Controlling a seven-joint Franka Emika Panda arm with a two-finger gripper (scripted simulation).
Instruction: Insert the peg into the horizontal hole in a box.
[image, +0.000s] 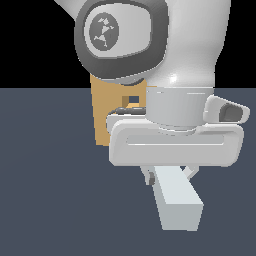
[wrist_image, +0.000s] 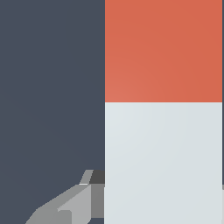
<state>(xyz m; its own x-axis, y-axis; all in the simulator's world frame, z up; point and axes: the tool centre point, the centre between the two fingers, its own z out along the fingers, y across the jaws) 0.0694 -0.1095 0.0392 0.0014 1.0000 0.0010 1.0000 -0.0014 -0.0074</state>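
My gripper (image: 168, 175) is shut on the peg (image: 176, 201) and holds it above the floor, with the pale grey-white end pointing toward the exterior camera. In the wrist view the peg (wrist_image: 162, 131) fills much of the frame, its red-orange end away from the gripper (wrist_image: 155, 186). One finger (wrist_image: 76, 203) shows beside the peg. The tan box (image: 106, 117) stands behind the arm, mostly hidden by it. Its small square hole (image: 133, 100) shows just above the hand. The peg's red end is hidden in the exterior view.
The arm's large white and grey links (image: 150, 45) fill the upper exterior view and cover most of the box. The dark grey floor (image: 50, 190) spreads all around.
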